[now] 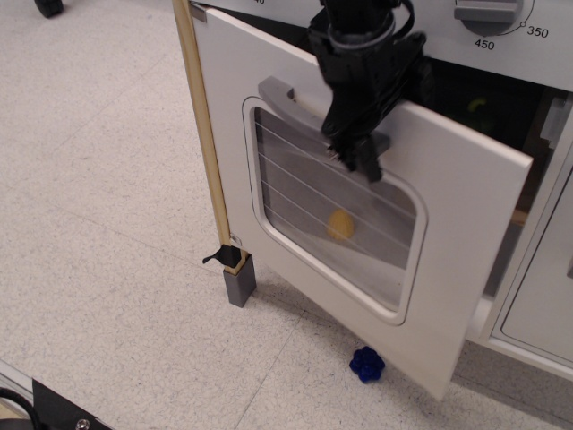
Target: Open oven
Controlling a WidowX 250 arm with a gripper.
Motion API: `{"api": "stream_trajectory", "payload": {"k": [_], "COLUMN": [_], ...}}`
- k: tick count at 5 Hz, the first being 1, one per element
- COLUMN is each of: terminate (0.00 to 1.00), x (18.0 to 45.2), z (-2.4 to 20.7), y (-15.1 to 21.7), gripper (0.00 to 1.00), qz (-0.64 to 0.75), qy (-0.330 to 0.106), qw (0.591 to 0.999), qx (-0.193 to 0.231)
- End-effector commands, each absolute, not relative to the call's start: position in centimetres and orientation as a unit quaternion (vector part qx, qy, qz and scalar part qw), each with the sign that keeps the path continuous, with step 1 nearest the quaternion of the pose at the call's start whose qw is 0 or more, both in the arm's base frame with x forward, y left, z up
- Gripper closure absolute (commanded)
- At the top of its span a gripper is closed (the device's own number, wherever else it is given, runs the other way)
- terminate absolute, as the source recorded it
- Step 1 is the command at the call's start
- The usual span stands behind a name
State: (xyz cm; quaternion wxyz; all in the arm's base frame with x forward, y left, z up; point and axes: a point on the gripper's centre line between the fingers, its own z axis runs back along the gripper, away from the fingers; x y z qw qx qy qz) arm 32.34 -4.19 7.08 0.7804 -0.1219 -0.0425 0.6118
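Note:
The white oven door [448,224] stands partly open, hinged on its left side, with dark oven space showing behind its right edge. Its wire-lined window [295,193] and grey bar handle [277,92] face me. The grey dial panel [501,27] marked 350/450 is at the top right. My black gripper [356,158] hangs over the right part of the handle, fingers pointing down onto the window's top edge. It hides that part of the handle. I cannot tell whether its fingers are apart or closed.
A yellow object [339,225] shows through the window. A blue toy [366,365] lies on the floor under the door's lower corner. A wooden post [204,134] with a grey foot [240,279] stands left of the door. A white cabinet door [546,296] is at the right.

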Motion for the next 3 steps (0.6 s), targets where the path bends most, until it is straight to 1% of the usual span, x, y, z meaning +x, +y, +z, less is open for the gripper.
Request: {"api": "stream_trajectory", "payload": {"k": [1, 2, 3], "terminate": [0.0, 0.0, 0.0], "x": [28.1, 25.6, 24.0], "z": [8.7, 8.7, 8.3], "y": [1.1, 5.3, 8.6], "gripper": [0.0, 0.0, 0.0], "qz": [0.593, 0.565, 0.547], "qy": [-0.031, -0.042, -0.059], "qw": [0.8, 0.823, 0.835], "qx": [-0.085, -0.038, -0.004]}}
